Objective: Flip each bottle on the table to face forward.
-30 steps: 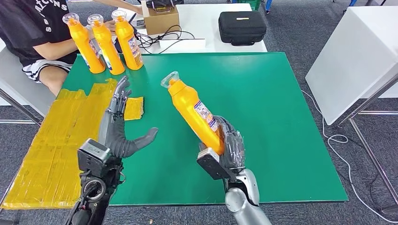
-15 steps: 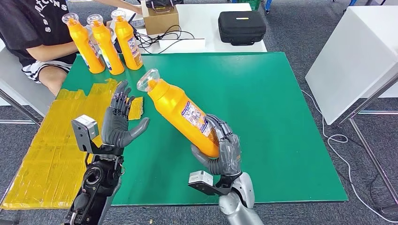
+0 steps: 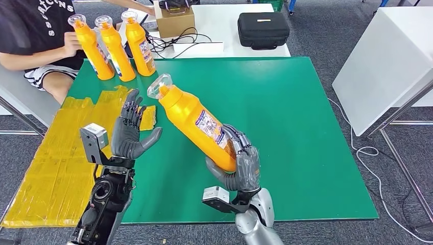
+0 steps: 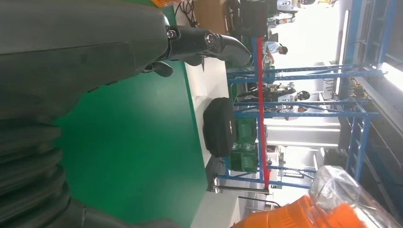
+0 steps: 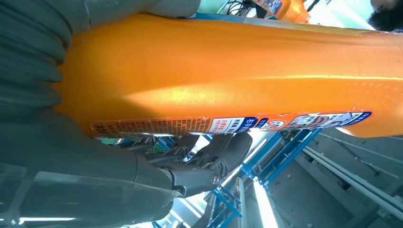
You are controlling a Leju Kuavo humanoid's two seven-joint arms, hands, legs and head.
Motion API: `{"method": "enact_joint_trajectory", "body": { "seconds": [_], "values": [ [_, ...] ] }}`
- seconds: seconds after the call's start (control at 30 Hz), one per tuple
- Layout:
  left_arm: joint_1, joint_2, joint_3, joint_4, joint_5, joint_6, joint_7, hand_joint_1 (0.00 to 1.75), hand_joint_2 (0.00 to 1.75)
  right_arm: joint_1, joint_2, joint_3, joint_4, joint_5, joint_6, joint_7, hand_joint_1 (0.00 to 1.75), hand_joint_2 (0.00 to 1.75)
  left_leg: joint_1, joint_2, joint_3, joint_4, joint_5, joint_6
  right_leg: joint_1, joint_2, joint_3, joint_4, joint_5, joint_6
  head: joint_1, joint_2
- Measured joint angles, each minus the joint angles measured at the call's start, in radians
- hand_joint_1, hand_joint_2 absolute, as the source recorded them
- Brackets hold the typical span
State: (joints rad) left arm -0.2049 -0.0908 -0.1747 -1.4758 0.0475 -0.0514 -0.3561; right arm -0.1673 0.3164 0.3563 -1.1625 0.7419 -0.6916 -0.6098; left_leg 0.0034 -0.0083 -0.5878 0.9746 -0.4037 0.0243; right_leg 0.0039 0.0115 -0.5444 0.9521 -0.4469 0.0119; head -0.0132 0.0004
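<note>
Above the green table point(image 3: 306, 127), near its front edge, the orange bottle point(image 3: 196, 122) is held clear of the surface in the right hand point(image 3: 240, 166), whose fingers wrap around its lower body and base. Its long axis runs on a slant: the base sits low in that hand, and the clear-capped neck points up, away from the robot and over toward its left side. In the right wrist view the printed label point(image 5: 228, 124) runs as a strip along the bottle's length, next to the dark fingers point(image 5: 204, 161).

Just beside the neck, to the robot's left, the left hand point(image 3: 130, 133) stands raised with the palm turned toward the bottle and the fingers spread, holding nothing; a small gap separates it from the cap. The left wrist view shows the clear cap point(image 4: 349, 197) at the picture's edge, apart from the thumb point(image 4: 209, 43). So the upper end of the bottle leans toward the empty hand, which looks placed to take or steady it for a turn.

Farther back, at the table's far left corner, three more orange bottles point(image 3: 113, 47) stand upright in a row, close to a seated person point(image 3: 38, 38). Yellow sheets point(image 3: 56, 153) cover the table's left part.
</note>
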Motion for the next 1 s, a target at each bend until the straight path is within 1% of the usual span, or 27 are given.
{"method": "enact_joint_trajectory", "body": {
  "seconds": [0.17,0.27,0.37,0.53,0.6,0.8,1.0],
  "values": [
    [-0.005,0.000,0.000,0.013,0.009,-0.003,0.001,0.00,1.75,-0.002,0.010,0.001,0.019,0.049,0.000,-0.001,1.75,1.75,0.000,0.000,0.000,0.000,0.000,0.000,0.000,0.000,0.000,0.000,0.000,0.000,0.000,0.000],
    [-0.005,-0.001,0.000,0.019,0.036,-0.024,0.004,0.00,1.75,-0.003,0.018,0.001,0.033,0.071,0.000,0.001,1.75,1.75,0.000,0.000,0.000,0.000,0.000,0.000,0.000,0.000,0.000,0.000,0.000,0.000,0.000,0.000],
    [-0.001,-0.003,0.000,0.019,0.091,-0.079,0.008,0.00,1.75,-0.005,0.022,0.001,0.047,0.078,0.000,0.011,1.75,1.75,0.000,0.000,0.000,0.000,0.000,0.000,0.000,0.000,0.000,0.000,0.000,0.000,0.000,0.000],
    [0.021,-0.006,-0.005,0.003,0.216,-0.213,0.027,0.00,1.75,-0.009,0.023,0.000,0.066,0.091,0.000,0.018,1.75,1.75,0.000,0.000,0.000,0.000,0.000,0.000,0.000,0.000,0.000,0.000,0.000,0.000,0.000,0.000],
    [0.027,-0.010,-0.015,-0.011,0.243,-0.239,0.038,0.00,1.75,-0.009,0.023,-0.001,0.071,0.100,0.000,0.018,1.75,1.75,0.000,0.000,0.000,0.000,0.000,0.000,0.000,0.000,0.000,0.000,0.000,0.000,0.000,0.000],
    [0.035,-0.016,-0.055,-0.043,0.252,-0.250,0.048,0.00,1.75,-0.009,0.024,-0.014,0.075,0.123,-0.001,0.018,1.75,1.75,0.000,0.000,0.000,0.000,0.000,0.000,0.000,0.000,0.000,0.000,0.000,0.000,0.000,0.000],
    [0.042,-0.017,-0.075,-0.047,0.252,-0.251,0.048,0.00,1.75,-0.008,0.026,-0.045,0.074,0.143,-0.002,0.007,1.75,1.75,0.000,0.000,0.000,0.000,0.000,0.000,0.000,0.000,0.000,0.000,0.000,0.000,0.000,0.000]
  ]
}}
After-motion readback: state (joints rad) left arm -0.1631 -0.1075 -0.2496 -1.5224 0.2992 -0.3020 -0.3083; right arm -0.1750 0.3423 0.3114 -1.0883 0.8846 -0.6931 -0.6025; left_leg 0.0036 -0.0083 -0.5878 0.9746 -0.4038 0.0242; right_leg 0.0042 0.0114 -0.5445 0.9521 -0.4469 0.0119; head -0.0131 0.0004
